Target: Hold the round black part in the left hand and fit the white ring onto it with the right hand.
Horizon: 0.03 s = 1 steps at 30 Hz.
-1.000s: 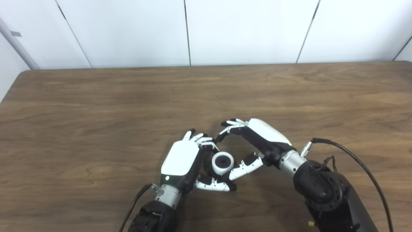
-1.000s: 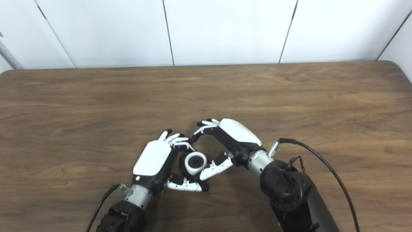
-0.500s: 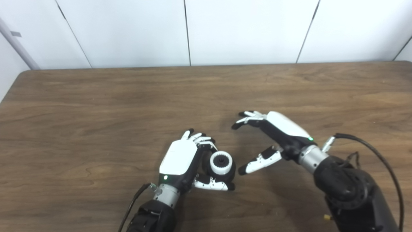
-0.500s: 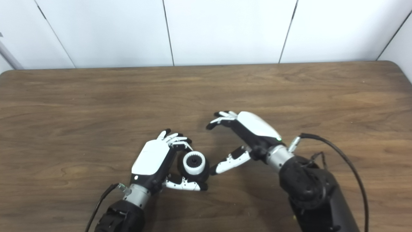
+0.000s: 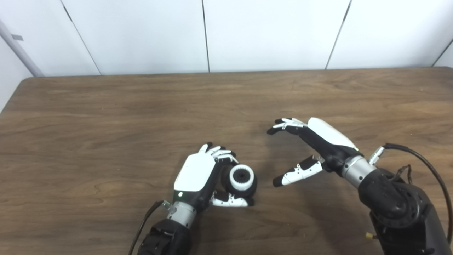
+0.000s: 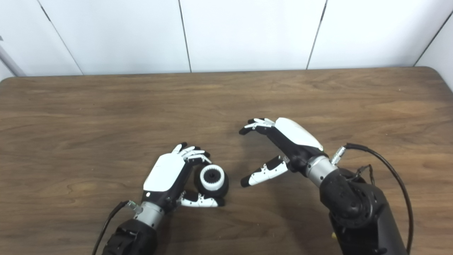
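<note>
Across the whole lower field lay a dark brown wood-grain table (image 5: 106, 117), its far edge running straight against a white panelled wall (image 5: 269, 32) with thin dark seams; its far left and far right corners were rounded. A grey slanted bar (image 5: 16, 44) stood at the far left against the wall.

Near centre, the left hand (image 5: 198, 173), white-backed with white, black-tipped fingers, was curled round the round black part (image 5: 246, 186), thumb below it and fingers above; the part sat low over the table. The white ring with a toothed inner bore (image 5: 241, 176) was seated on the part's upward face.

Right of it, clearly apart, the right hand (image 5: 311, 148) hung with fingers and thumb spread wide, holding nothing, its thumb tip pointing toward the part. A black cable (image 5: 421, 161) looped from its wrist.

Open surface: broad bare wood to the far side, far left and far right; a narrow strip of bare wood between the two hands.
</note>
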{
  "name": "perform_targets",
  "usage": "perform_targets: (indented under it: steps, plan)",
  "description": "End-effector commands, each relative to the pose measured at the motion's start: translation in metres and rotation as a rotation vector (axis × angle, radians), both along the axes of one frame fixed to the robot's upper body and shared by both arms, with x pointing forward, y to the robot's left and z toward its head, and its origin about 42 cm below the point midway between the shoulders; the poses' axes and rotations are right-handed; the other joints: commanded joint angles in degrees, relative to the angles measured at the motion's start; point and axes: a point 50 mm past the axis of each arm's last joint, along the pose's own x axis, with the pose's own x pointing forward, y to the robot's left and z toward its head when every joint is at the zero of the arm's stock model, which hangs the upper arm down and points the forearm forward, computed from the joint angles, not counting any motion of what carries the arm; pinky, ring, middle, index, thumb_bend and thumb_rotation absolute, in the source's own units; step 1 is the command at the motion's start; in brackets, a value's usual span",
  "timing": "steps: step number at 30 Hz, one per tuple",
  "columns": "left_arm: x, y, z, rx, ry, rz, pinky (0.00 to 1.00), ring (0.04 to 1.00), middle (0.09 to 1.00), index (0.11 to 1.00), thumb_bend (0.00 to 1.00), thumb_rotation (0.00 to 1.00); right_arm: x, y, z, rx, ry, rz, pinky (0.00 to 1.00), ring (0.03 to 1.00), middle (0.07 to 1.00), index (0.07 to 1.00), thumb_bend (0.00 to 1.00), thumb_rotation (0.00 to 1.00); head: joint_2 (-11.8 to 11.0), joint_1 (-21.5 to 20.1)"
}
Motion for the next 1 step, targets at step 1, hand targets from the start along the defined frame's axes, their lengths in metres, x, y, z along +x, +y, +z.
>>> perform_targets:
  steps: [1]
  plan:
    - [0.0029,0.0036,0.005,0.018,-0.001,0.005,0.99,0.899,0.843,0.733,0.92,0.25,0.0006,0.0031,0.014,0.024,-0.062,0.0,0.96,0.972,0.934,0.803,1.0,0.34,-0.05,0.01]
